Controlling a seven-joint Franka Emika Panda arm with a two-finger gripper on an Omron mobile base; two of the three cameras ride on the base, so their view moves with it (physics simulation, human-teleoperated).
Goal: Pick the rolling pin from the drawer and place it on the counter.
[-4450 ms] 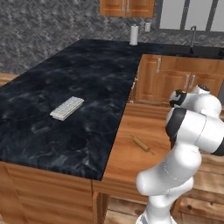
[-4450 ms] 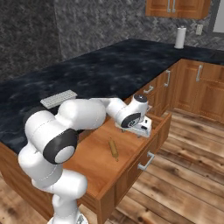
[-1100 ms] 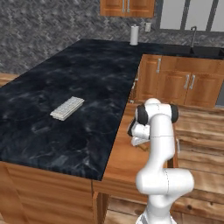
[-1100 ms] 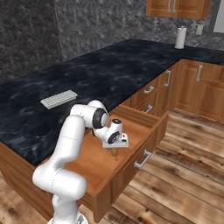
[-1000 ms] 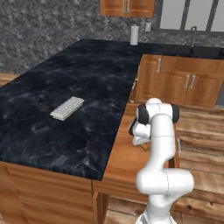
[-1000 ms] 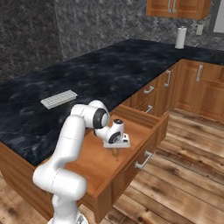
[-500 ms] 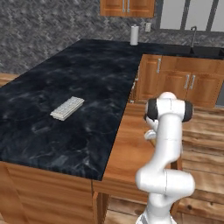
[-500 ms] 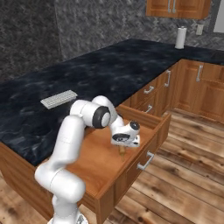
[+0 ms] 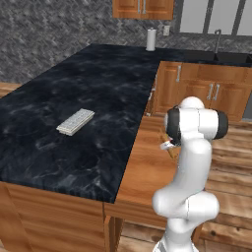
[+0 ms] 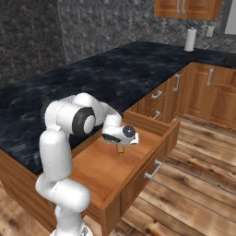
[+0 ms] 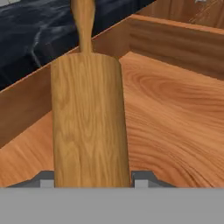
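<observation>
The rolling pin (image 11: 89,122) is a light-brown wooden cylinder and stands between my gripper's (image 11: 92,180) fingertips (image 11: 142,179), its thin far handle pointing away from the hand. In the right base view my gripper (image 10: 119,141) is shut on the rolling pin (image 10: 120,153), which hangs down with its lower end just above the open drawer's (image 10: 94,173) flat bottom. In the left base view my gripper (image 9: 166,144) hovers over the drawer (image 9: 142,172), beside the black marble counter (image 9: 103,93), and my arm hides most of the pin.
A pale grey ridged block (image 9: 75,121) lies on the counter's near left. A white paper-towel roll (image 9: 151,39) stands at the far back. The drawer's front wall and metal handle (image 10: 153,169) face the plank floor. Panelled cabinets (image 10: 207,92) stand to the right.
The pin lay loose on the drawer bottom 4.5 s ago; now my gripper holds it raised. Over the last second the hand rose, lifting the pin.
</observation>
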